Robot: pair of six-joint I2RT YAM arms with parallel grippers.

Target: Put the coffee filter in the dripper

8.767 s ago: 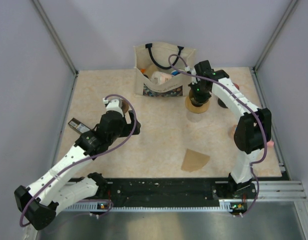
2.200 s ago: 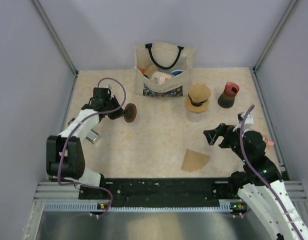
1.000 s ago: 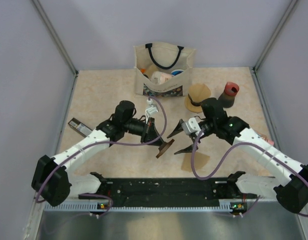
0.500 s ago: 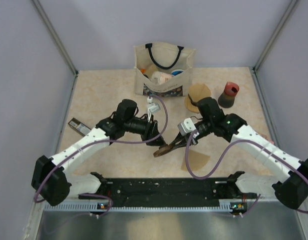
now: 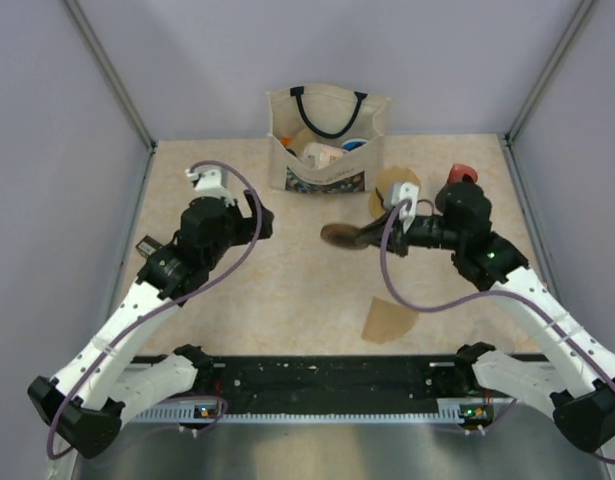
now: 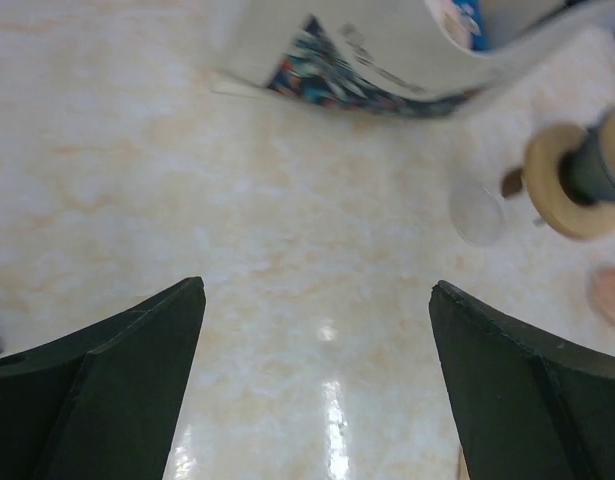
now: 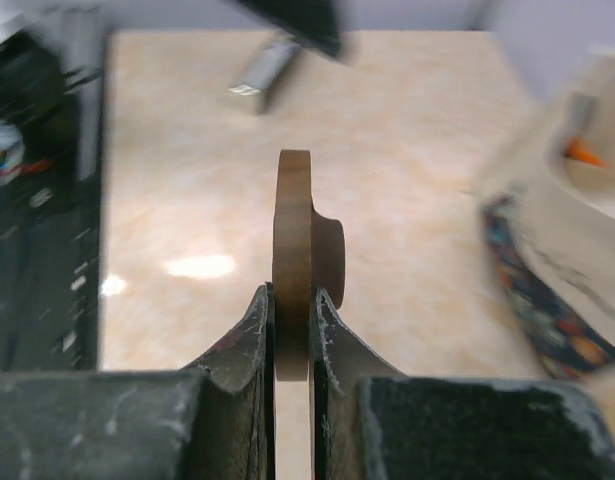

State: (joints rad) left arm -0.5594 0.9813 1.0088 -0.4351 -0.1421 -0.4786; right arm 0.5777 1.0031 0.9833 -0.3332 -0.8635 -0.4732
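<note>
Gripping a brown disc (image 7: pixel 292 220) edge-on in my right gripper (image 7: pixel 292 295); my left gripper (image 6: pixel 317 290) stands wide.
The coffee filter (image 5: pixel 390 320) lies flat at lower centre, nearer my right gripper.

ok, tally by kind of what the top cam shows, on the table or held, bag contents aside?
coffee filter: 1
dripper: 1
red-topped grinder: 1
brown disc, in the right hand: 1
tote bag: 1
dark flat bar: 1
Total: 6. The arms may hide more.
</note>
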